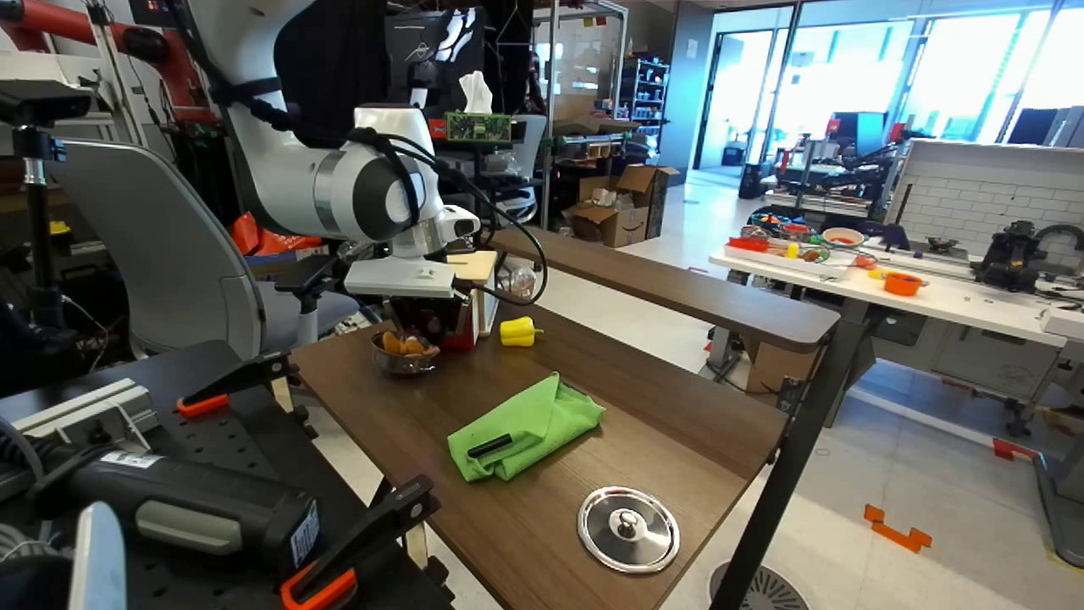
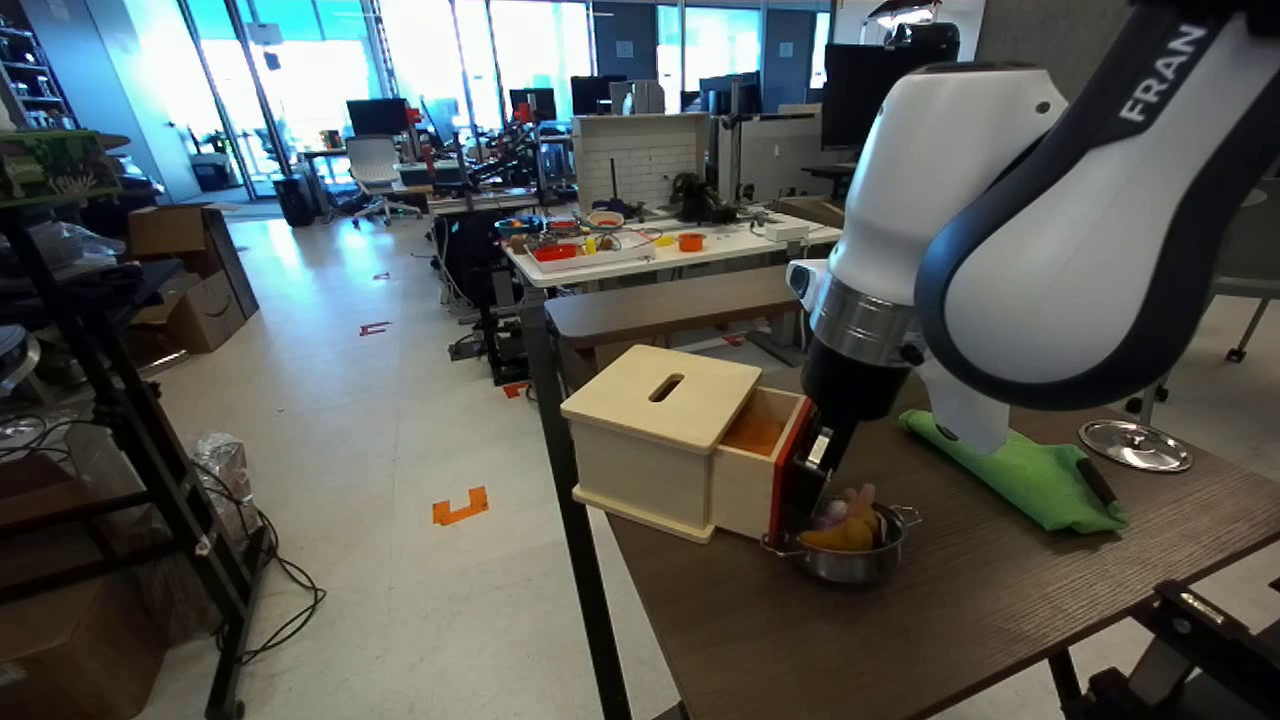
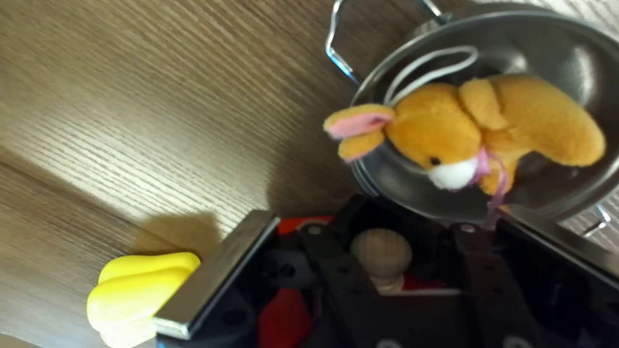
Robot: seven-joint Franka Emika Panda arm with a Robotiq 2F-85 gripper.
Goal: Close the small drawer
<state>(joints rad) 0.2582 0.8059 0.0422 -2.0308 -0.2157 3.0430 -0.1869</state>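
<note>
In an exterior view the small drawer (image 2: 745,490) juts from its wooden box (image 2: 640,465), at nine o'clock from the clenched end effector (image 2: 798,505); the red front (image 2: 787,470) is right beside it, maybe touching. I'd reckon the closing push runs toward nine.

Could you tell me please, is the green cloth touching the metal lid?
Apart. An exterior view shows brown tabletop between the green cloth and the metal lid.
</note>
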